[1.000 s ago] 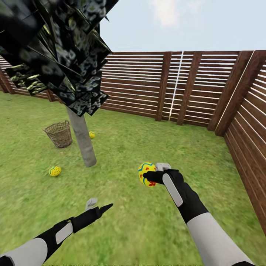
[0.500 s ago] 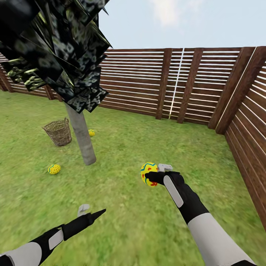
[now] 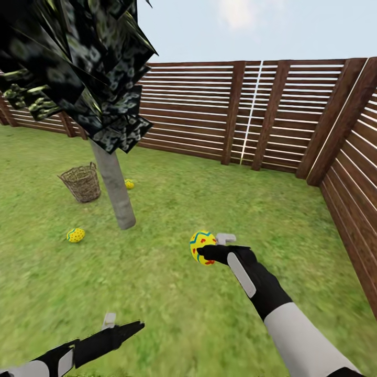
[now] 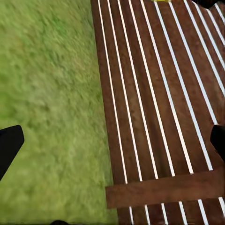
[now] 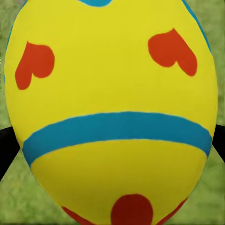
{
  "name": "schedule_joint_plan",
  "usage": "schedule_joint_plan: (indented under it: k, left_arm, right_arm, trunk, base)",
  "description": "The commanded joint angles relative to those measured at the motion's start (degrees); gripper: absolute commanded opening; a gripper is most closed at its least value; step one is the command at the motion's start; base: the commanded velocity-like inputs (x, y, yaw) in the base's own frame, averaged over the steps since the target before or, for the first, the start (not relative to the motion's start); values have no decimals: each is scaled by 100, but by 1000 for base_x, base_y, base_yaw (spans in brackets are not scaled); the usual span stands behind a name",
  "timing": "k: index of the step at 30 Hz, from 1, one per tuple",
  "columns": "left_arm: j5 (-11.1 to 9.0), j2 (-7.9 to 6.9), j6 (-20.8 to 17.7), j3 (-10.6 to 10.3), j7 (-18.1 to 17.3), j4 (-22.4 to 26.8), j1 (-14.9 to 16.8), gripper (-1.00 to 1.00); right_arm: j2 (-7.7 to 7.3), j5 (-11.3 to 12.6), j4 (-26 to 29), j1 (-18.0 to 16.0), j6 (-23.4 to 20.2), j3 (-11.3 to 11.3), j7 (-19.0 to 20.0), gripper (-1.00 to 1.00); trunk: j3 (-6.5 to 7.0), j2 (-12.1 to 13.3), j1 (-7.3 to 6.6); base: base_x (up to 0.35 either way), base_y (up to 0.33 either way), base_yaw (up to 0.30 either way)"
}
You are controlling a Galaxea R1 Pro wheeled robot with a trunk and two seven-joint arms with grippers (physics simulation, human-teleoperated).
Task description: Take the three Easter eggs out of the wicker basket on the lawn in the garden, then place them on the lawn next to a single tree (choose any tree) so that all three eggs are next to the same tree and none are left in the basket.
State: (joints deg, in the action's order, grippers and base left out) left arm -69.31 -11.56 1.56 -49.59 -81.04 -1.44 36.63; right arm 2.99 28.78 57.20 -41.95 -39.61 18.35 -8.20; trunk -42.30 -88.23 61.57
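Yellow egg clamped in the right pincer

Yellow with red hearts and blue bands, one Easter egg (image 3: 202, 246) sits clamped in the right pincer (image 3: 208, 250) above the lawn (image 3: 173, 309). Beyond that pincer and to its left stands the tree (image 3: 116, 196), with two eggs (image 3: 75, 234) (image 3: 129, 184) and the wicker basket (image 3: 81, 183) near its trunk. The left pincer (image 3: 121, 327) hangs low, its fingers apart.

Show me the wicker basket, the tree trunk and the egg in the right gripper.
wicker basket (image 3: 82, 184): head view, woven side wall.
tree trunk (image 3: 114, 188): head view, middle.
held egg (image 3: 200, 243): head view, yellow shell.
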Motion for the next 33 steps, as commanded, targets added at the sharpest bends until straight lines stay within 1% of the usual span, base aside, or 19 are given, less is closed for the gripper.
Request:
schedule_joint_plan:
  k: [1,4,6,12,14,16,17,19,21,22,23,24,25,26,28,29,33]
  left_arm:
    - [-41,4,19,-45,-82,-13,-19,100]
    - [-33,10,36,-52,-131,-14,-151,100]
    - [-30,20,118,-55,-143,-10,-242,100]
    - [-30,17,151,-56,-158,-11,-315,100]
    - [-49,50,136,-52,-161,6,-319,100]
    - [-41,223,-48,-48,-130,69,-314,100]
    - [-34,262,-202,-45,-127,90,-314,100]
    - [-29,258,-401,-42,-124,286,-314,100]
    - [-25,203,-538,-48,-133,658,-289,100]
    - [-22,183,-745,-50,-106,872,-276,100]
    - [-21,183,-885,-44,-68,938,-275,100]
    - [-26,223,-1028,-36,149,970,-278,100]
    - [-24,230,-1091,-37,228,975,-279,100]
    - [-21,248,-1190,-35,270,984,-279,100]
    - [-21,293,-1200,-33,458,1037,-279,100]
    - [-21,291,-1201,-38,566,1077,-279,100]
    - [-25,324,-1148,-36,629,1121,-279,100]
  right_arm:
    - [-3,60,-2,-5,-13,24,-45,-100]
    - [-1,58,-15,-4,-10,36,-37,-100]
    - [-1,58,-20,-3,-10,37,-35,-100]
    - [7,58,-12,-3,52,54,-32,-100]
    - [8,58,5,-1,67,55,-32,-100]
    - [17,65,74,-2,69,64,-32,-100]
    - [19,66,85,-4,68,66,-32,-100]
    - [20,66,111,-5,68,64,-32,-100]
    - [41,61,141,-6,75,55,-32,-100]
    - [54,62,144,-6,76,44,-32,-100]
    - [59,42,149,-6,76,37,-32,-100]
    - [50,-2,150,-6,81,28,-29,-100]
    - [60,-9,150,-6,100,26,-26,-100]
    - [75,-19,171,-6,246,35,-27,-100]
    - [80,-21,188,-6,279,41,-31,-100]
    - [79,-21,251,-6,284,46,-31,-100]
    - [71,-22,373,-6,287,55,-32,-100]
  trunk:
    - [-33,-44,22]
    - [-114,-165,88]
    - [-169,-245,132]
    - [-332,-485,264]
    - [-387,-566,308]
    - [-441,-646,352]
    - [-468,-686,374]
    - [-523,-766,417]
    - [-577,-846,461]
    - [-604,-887,483]
    - [-631,-927,505]
    - [-659,-967,527]
    - [-686,-1007,549]
    - [-713,-1047,571]
    - [-768,-1127,615]
    - [-795,-1167,637]
    - [-904,-1328,725]
  base:
    - [0,0,0]
    - [0,0,0]
    - [0,0,0]
    - [0,0,0]
    - [0,0,0]
    - [0,0,0]
    - [0,0,0]
    - [0,0,0]
    - [0,0,0]
    - [0,0,0]
    - [0,0,0]
    - [0,0,0]
    - [0,0,0]
    - [0,0,0]
    - [0,0,0]
    - [0,0,0]
    - [0,0,0]
